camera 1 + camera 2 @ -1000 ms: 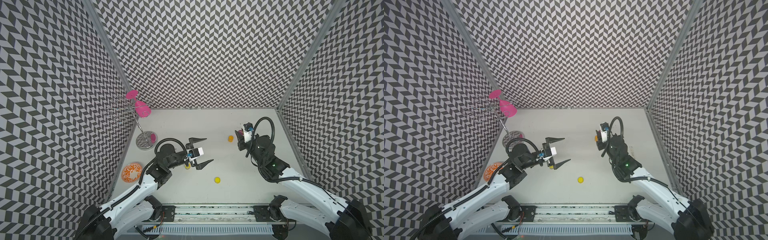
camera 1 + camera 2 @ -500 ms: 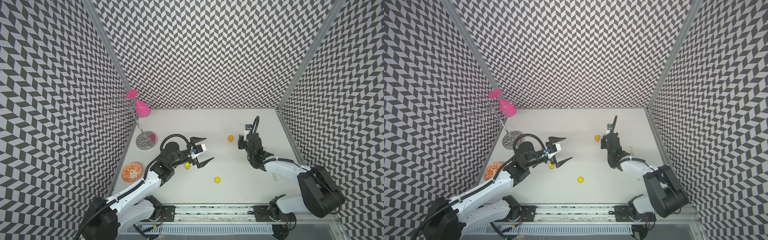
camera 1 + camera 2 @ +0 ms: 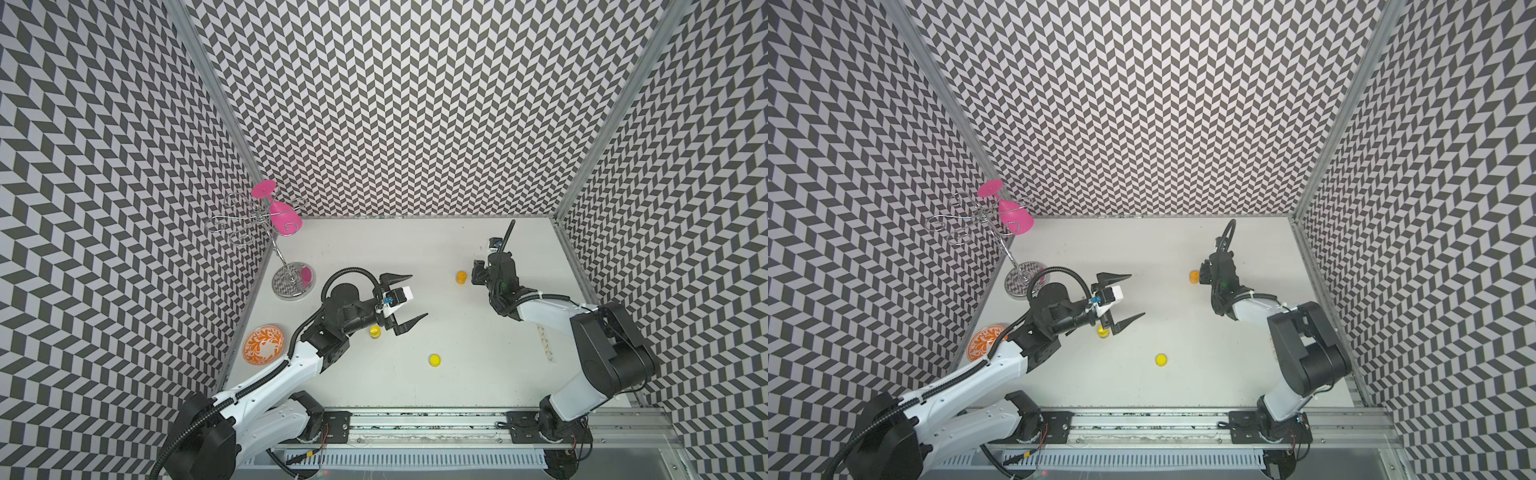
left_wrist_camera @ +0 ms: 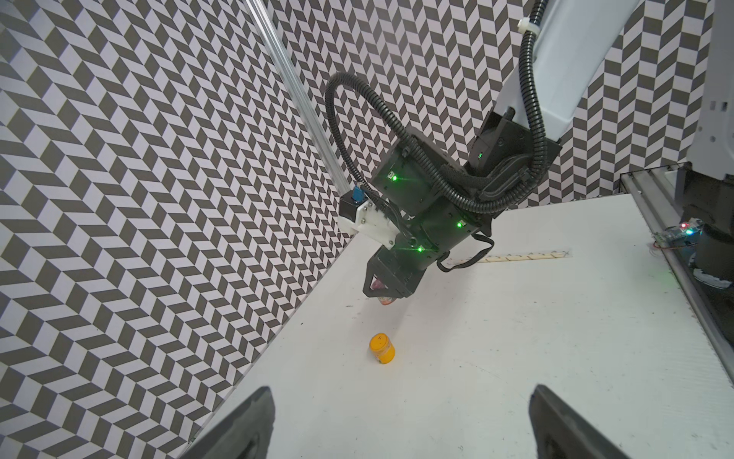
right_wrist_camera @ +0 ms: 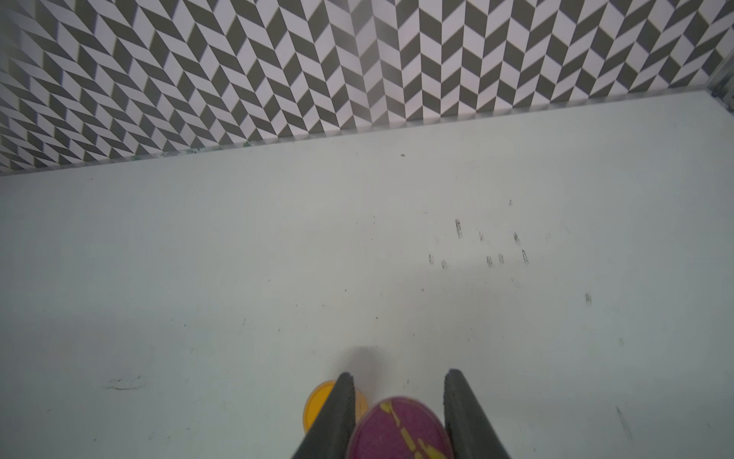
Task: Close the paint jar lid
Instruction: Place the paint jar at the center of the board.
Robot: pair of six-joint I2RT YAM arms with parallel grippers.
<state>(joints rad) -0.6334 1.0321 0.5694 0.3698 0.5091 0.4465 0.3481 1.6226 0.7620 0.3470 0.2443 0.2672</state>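
My right gripper (image 5: 399,375) is shut on a small paint jar (image 5: 399,431) with a purple, yellow-streaked top. It hangs low over the table at the back right, in both top views (image 3: 478,272) (image 3: 1204,272). An orange paint jar (image 3: 461,277) with its lid on stands just beside it, partly behind one finger (image 5: 337,409). My left gripper (image 3: 419,296) is open and hovers mid-left; the left wrist view shows its fingers (image 4: 254,421) wide apart. A small open yellow jar (image 3: 375,331) sits under it. A loose yellow lid (image 3: 434,360) lies nearer the front.
A wire glass rack (image 3: 293,281) with a pink glass (image 3: 284,220) stands at the back left. An orange patterned dish (image 3: 264,345) lies by the left wall. A pale wooden strip (image 3: 545,347) lies at the right, near the right arm's base.
The right arm has folded up at the elbow and brought its gripper down next to the orange jar. The left gripper stays open and has barely shifted.
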